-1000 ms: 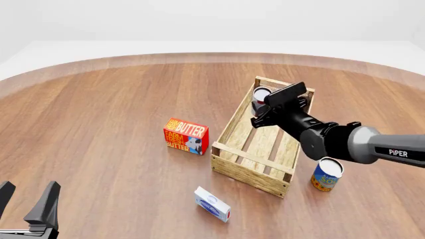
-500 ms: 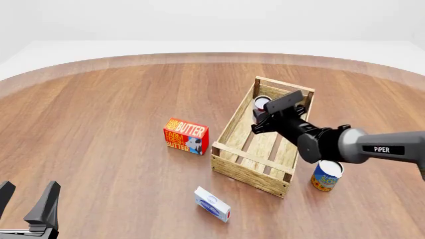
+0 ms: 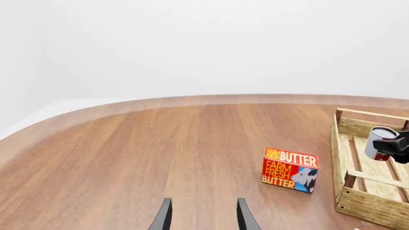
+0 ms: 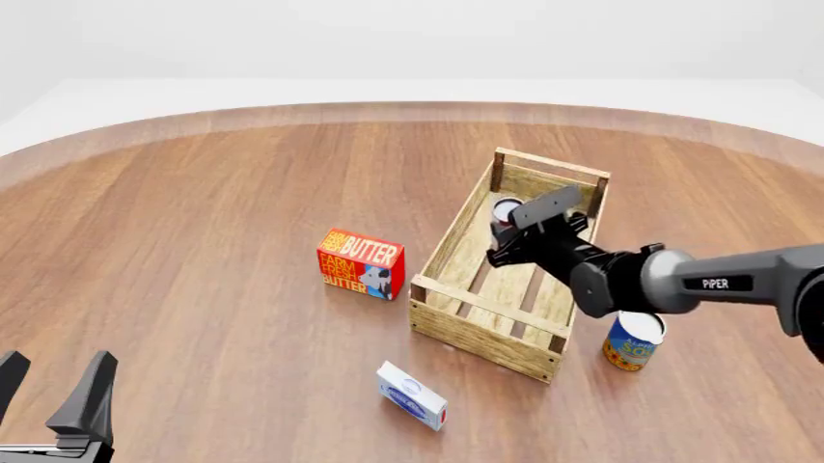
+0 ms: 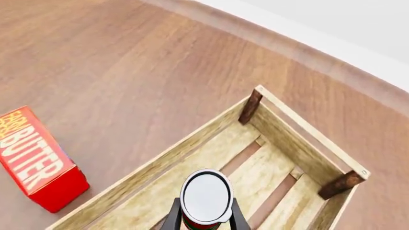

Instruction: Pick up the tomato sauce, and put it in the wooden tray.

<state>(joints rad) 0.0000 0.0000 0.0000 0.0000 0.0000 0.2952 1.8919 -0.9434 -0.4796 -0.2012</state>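
The tomato sauce can [image 4: 507, 206] has a pale silver top and a red label. It is upright between my right gripper's fingers, low over the far end of the wooden tray [image 4: 453, 239]. My right gripper [image 4: 508, 222] is shut on it. The right wrist view shows the can's top [image 5: 206, 194] over the tray's slats [image 5: 281, 163], with the gripper [image 5: 204, 221] around it. The left wrist view shows the can [image 3: 381, 142] inside the tray [image 3: 374, 209]. My left gripper [image 4: 49, 386] is open and empty at the near left, also shown in the left wrist view [image 3: 203, 219].
A red butter box [image 4: 361, 262] stands left of the tray. A blue-and-orange can [image 4: 634, 340] stands by the tray's near right corner, under my right arm. A small white-and-blue box [image 4: 412, 394] lies in front of the tray.
My right gripper has come down with the tomato sauce can, from above the tray's far end to low inside it. The left arm has not moved.
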